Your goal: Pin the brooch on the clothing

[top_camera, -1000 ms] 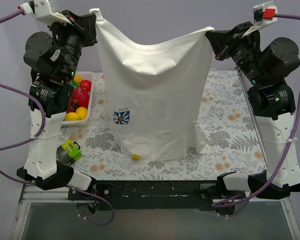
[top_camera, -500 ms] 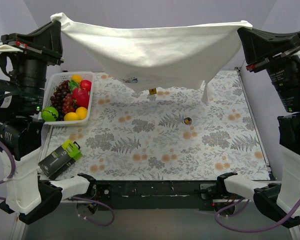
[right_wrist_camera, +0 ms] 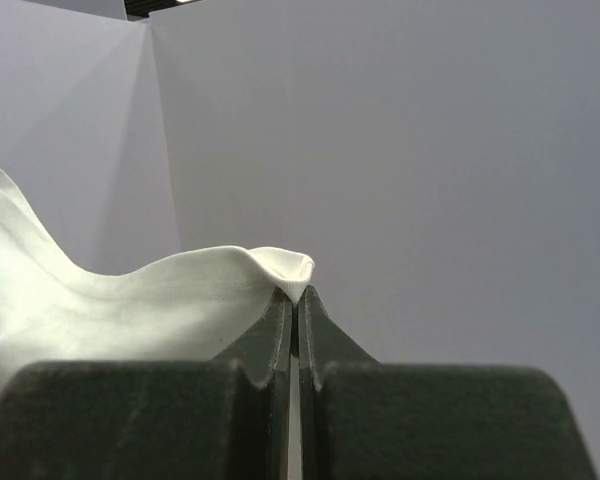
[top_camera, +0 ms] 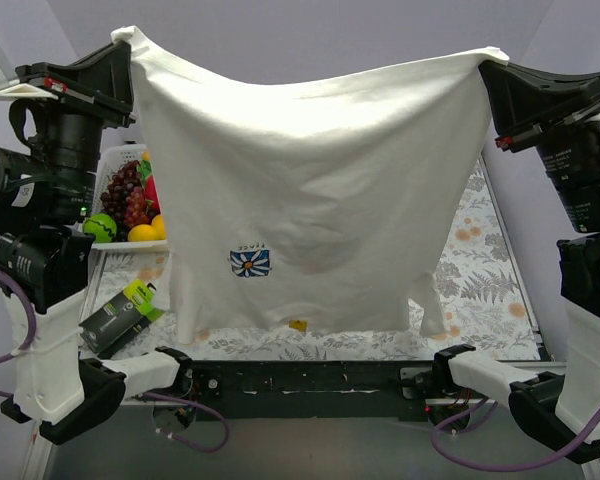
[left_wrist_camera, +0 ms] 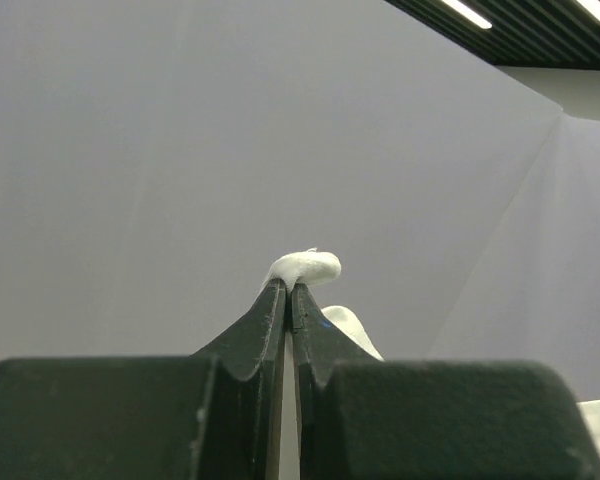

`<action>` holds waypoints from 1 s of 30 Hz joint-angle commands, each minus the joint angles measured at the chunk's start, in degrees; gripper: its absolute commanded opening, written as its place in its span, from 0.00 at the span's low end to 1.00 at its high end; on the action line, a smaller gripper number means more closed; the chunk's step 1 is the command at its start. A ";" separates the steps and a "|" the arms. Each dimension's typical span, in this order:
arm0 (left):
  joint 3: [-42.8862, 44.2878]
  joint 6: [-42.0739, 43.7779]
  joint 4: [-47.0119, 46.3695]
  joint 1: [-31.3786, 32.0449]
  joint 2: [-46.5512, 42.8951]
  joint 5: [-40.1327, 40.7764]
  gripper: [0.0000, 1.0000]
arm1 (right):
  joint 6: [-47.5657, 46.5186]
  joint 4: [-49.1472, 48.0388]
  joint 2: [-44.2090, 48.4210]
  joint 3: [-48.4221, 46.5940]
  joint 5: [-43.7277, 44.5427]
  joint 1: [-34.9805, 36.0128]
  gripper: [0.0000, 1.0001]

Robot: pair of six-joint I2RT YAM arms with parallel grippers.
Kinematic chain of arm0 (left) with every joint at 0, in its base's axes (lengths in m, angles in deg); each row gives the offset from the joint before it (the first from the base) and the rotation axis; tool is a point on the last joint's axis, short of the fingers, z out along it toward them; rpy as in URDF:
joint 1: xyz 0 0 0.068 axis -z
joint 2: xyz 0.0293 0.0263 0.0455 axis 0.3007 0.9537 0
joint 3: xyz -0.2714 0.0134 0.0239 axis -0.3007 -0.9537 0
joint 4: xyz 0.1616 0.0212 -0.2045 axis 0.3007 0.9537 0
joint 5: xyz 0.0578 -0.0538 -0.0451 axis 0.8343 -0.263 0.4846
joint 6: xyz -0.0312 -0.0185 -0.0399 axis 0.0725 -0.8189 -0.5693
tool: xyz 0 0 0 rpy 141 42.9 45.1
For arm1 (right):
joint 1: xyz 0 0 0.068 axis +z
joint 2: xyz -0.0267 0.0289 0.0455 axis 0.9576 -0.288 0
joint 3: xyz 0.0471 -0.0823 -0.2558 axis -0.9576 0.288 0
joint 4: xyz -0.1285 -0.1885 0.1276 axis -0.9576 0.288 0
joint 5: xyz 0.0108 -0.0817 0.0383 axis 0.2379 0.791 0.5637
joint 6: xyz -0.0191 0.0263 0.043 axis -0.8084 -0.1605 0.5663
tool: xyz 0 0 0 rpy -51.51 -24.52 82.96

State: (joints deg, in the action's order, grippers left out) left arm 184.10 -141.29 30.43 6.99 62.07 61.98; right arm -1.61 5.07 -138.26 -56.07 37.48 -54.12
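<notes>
Now the white T-shirt [top_camera: 320, 200], level a moment ago, hangs like a curtain from the left claw [left_wrist_camera: 288, 288] and right claw [right_wrist_camera: 296, 295], each clamped on a hem corner, screening the brooch that lay uncovered on the table [top_camera: 477, 245], so pinning must wait.
</notes>
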 commanded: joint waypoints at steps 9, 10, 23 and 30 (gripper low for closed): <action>-3.53 3.64 -2.44 -0.23 8.14 5.96 0.00 | -2.87 -3.24 -9.76 -3.38 3.52 -0.15 0.01; -1.52 3.64 -1.91 -0.23 9.10 6.23 0.00 | -3.05 -2.98 -11.16 -4.26 4.30 -0.15 0.01; 0.79 1.88 -2.17 -0.23 6.83 3.60 0.00 | -2.61 -5.26 -11.36 -9.99 2.73 -0.24 0.01; -2.63 0.74 -0.77 -0.23 0.42 1.31 0.00 | -0.68 -5.00 -3.90 -2.35 1.33 -0.15 0.01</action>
State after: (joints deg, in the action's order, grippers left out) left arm 182.30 -139.70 30.60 6.99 67.49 65.01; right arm -3.67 4.68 -146.72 -61.27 39.45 -54.12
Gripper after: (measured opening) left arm 0.021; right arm 0.032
